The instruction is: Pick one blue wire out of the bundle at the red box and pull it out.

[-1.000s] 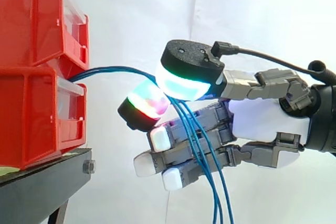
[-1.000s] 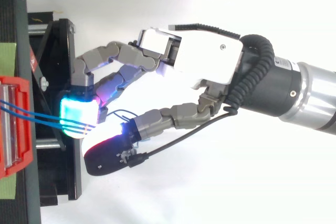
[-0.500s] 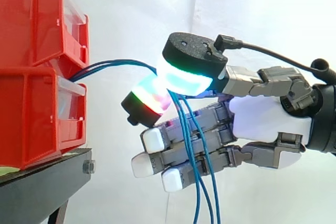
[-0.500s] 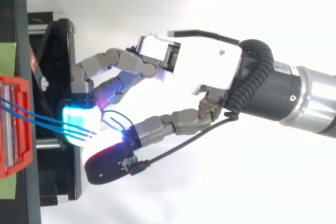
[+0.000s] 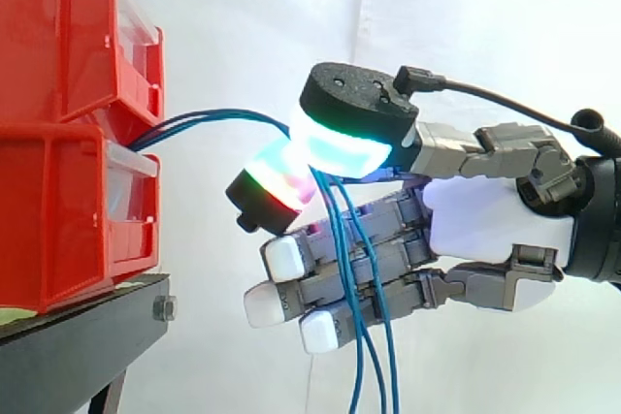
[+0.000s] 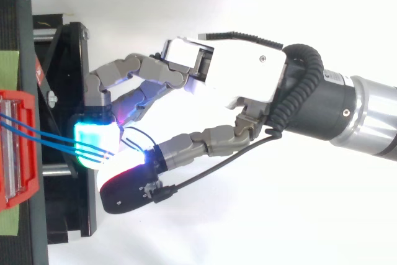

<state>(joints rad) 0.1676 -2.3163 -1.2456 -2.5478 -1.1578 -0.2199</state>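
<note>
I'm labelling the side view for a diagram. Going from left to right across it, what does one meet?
Red bins → blue wires arching out of the bins → glowing fingertips where the wires are pinched and then hang down → the rest of the hand, reaching to the right edge.

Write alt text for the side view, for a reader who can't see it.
A robot hand at the right pinches a bundle of blue wires between two glowing pads. The wires arc from stacked red bins on the left, then hang down across its other fingers.
</note>
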